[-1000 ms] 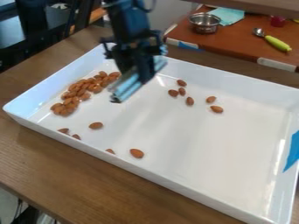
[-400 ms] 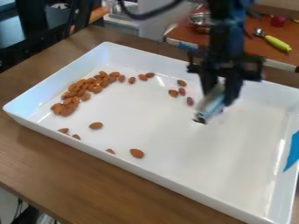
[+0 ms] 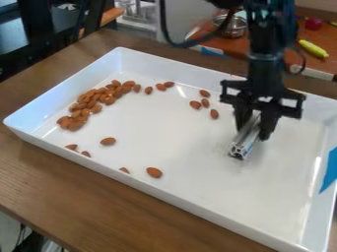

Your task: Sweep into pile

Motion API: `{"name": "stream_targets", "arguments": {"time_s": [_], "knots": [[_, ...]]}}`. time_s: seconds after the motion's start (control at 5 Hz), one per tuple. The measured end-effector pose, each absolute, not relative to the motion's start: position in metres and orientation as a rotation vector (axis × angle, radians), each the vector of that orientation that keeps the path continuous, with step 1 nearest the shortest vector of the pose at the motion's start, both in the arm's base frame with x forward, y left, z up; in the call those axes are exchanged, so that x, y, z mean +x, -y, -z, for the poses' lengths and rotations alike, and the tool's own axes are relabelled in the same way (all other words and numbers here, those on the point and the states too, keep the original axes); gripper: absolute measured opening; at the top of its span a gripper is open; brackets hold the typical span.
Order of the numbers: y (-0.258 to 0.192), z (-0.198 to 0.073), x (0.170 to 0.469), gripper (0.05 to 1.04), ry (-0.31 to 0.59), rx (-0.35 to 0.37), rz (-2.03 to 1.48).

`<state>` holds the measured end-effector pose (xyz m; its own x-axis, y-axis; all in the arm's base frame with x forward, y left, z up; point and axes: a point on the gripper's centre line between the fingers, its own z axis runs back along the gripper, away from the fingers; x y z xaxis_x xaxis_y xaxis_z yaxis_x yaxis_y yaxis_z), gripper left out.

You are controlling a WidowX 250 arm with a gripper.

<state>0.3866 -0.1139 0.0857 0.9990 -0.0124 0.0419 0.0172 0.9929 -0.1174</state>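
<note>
Setting up a sweep, I judge: my gripper (image 3: 255, 129) is clamped on a metal bar (image 3: 243, 145), right of the loose almonds (image 3: 214, 113), which next need pushing toward the almond heap (image 3: 84, 105) by the tray's (image 3: 184, 195) left wall.

brown almonds (image 3: 154, 172), clustered and strewn in tray (image 3: 184, 142)

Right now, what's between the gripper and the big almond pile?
A few loose almonds lie between the gripper and the pile, as the camera view shows.
</note>
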Motion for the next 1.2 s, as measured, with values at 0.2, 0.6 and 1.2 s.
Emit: {"name": "stream_targets", "arguments": {"time_s": [0.2,0.6,1.2], "knots": [[0.111,-0.083,0.389,0.38,0.05,-0.109,0.025],[0.064,-0.083,0.401,0.38,0.058,-0.145,-0.051],[-0.005,-0.08,0.39,0.38,-0.014,-0.172,-0.147]]}}
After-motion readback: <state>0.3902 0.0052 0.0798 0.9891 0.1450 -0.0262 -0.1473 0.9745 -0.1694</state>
